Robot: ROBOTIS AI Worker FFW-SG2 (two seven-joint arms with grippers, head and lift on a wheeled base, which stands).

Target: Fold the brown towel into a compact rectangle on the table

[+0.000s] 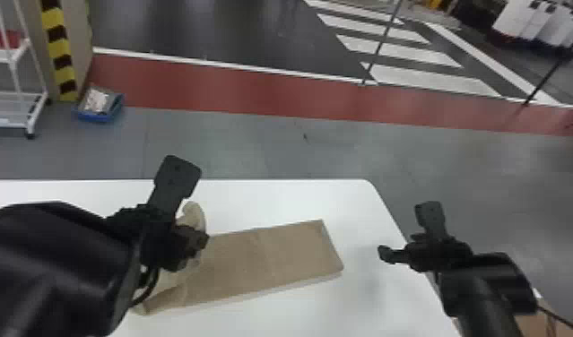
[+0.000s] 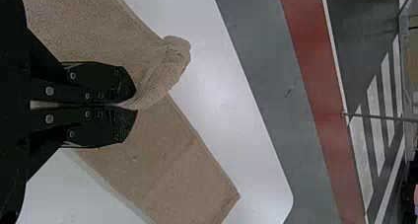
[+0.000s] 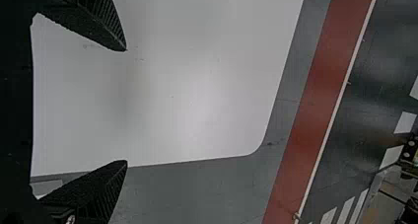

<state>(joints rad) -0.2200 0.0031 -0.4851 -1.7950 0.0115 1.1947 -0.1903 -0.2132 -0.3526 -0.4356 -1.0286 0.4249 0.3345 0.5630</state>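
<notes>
My left gripper [image 1: 188, 239] is over the left part of the brown towel [image 1: 262, 255], which lies as a long folded strip on the white table. In the left wrist view, the left gripper [image 2: 129, 106] is shut on a raised fold of the towel [image 2: 167, 66]; the strip extends flat only towards its right end. My right gripper [image 1: 399, 235] is held by the table's right edge, away from the towel. In the right wrist view, the right gripper [image 3: 126, 105] stands wide open with nothing between its fingers.
The white table [image 1: 271, 197] has a rounded far right corner. Beyond it on the floor lies a blue tray [image 1: 99, 105], beside a white rack [image 1: 16, 96] at the far left. A cardboard box [image 1: 538, 320] is at the lower right.
</notes>
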